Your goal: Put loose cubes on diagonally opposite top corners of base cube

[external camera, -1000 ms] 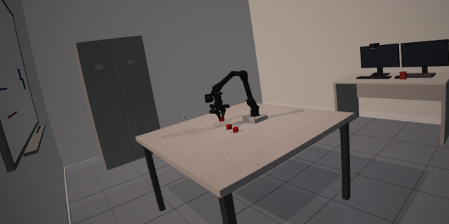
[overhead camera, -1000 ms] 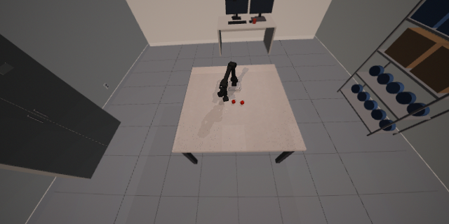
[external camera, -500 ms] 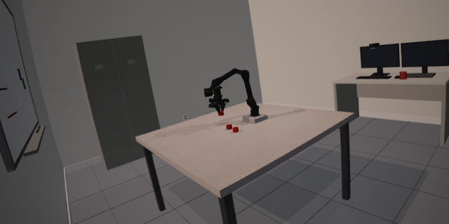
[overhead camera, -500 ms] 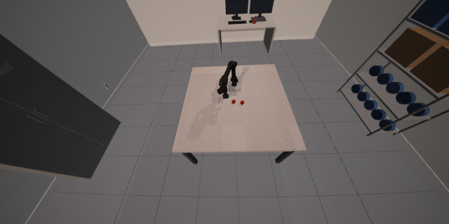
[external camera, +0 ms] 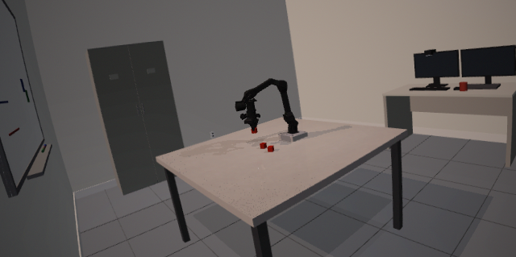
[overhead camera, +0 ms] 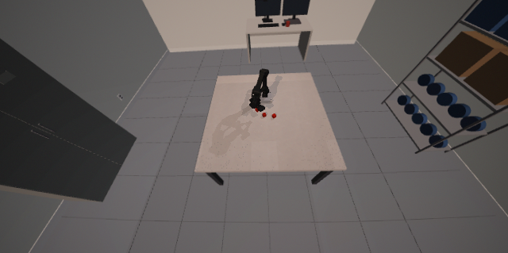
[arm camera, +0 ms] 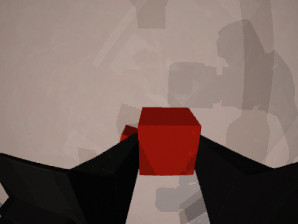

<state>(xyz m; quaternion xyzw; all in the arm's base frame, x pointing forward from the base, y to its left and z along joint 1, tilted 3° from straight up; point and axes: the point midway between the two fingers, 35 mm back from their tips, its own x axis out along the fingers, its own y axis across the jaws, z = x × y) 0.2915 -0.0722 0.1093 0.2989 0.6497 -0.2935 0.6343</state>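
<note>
My gripper [arm camera: 166, 140] is shut on a red cube [arm camera: 167, 150] [external camera: 254, 130] [overhead camera: 256, 109] and holds it above the table, clear of its surface. Two more red cubes rest on the table: one [overhead camera: 264, 115] [external camera: 263, 145] nearer the gripper, the other [overhead camera: 274, 116] [external camera: 271, 148] a little farther off, with a gap between them. All three look alike, so I cannot tell which of these two is the fixed base. In the wrist view a part of one red cube [arm camera: 128, 132] shows behind the left finger; the rest of it is hidden.
The table [overhead camera: 294, 150] [external camera: 290, 180] carries the arm's grey base plate [external camera: 293, 136], behind the cubes. Shadows of the arm fall across the table top. A desk with two monitors stands apart at the back of the room, and a shelf rack stands at the right in the top view.
</note>
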